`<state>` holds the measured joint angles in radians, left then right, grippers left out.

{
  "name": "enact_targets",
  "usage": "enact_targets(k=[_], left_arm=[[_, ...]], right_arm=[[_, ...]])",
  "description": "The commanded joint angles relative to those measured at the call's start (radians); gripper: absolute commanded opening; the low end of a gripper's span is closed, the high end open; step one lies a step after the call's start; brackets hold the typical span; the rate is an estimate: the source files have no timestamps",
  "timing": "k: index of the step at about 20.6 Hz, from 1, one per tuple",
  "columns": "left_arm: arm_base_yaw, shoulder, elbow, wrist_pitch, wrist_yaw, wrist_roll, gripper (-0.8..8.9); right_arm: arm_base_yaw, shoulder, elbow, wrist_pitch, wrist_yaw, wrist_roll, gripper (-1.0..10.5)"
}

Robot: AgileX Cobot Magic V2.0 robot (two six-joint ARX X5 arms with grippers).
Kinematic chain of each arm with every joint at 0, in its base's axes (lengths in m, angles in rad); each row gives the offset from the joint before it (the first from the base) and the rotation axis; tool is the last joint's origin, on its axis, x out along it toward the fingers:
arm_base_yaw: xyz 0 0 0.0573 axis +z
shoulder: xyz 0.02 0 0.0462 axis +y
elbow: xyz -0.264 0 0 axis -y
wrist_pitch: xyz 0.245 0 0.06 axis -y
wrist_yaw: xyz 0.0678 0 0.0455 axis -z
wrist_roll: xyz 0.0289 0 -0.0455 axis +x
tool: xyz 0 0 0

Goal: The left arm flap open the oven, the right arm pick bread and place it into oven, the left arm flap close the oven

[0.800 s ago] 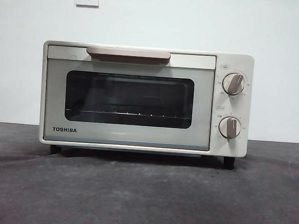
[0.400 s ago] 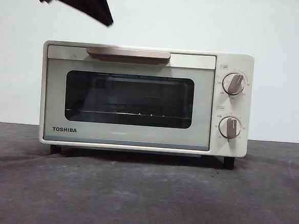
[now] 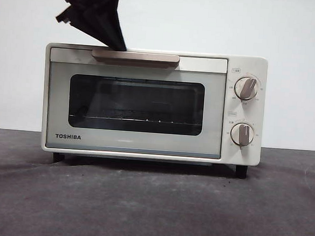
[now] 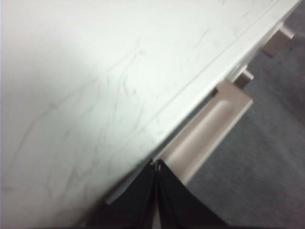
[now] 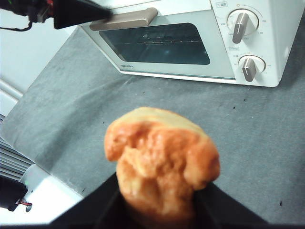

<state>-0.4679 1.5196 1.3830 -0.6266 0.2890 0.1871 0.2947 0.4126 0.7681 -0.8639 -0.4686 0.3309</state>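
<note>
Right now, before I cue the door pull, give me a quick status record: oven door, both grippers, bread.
oven door: shut on the TOSHIBA toaster oven
handle: beige bar handle, not yet pulled
left gripper: left gripper jaws shut, tips at the handle's left end, by the oven's top front edge
right gripper: right gripper shut on the bread, held in front of the oven
bread: golden-brown bun, off the table
rack: wire rack behind the window
</note>
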Motion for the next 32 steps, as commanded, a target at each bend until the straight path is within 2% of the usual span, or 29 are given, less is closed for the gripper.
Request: enact_targets(k=[1,19,24,28,32], left_arm=[[-0.004,0.042,0.018,-0.005,-0.005,0.013,0.08],[-0.063,0.041,0.018,-0.221,-0.006,0.01,0.1],[-0.095,0.01,0.004,-0.239,-0.085,0.011,0.1],[-0.111,-0.046,-0.063,-0.213,-0.087,0.002,0.1],[-0.125,-0.154,-0.23,-0.08,-0.087,-0.066,0.1]], right_arm=[[0.005,0.001,0.016,0.01,-0.003,0.01,1.3],[0.005,0.002,0.016,0.011,-0.003,0.01,1.3],[0.005,0.002,0.016,0.011,-0.003,0.01,1.3],[0.005,0.002,0.016,0.01,-0.003,0.01,1.3],[0.005,0.002,0.016,0.011,-0.002,0.009,1.3]])
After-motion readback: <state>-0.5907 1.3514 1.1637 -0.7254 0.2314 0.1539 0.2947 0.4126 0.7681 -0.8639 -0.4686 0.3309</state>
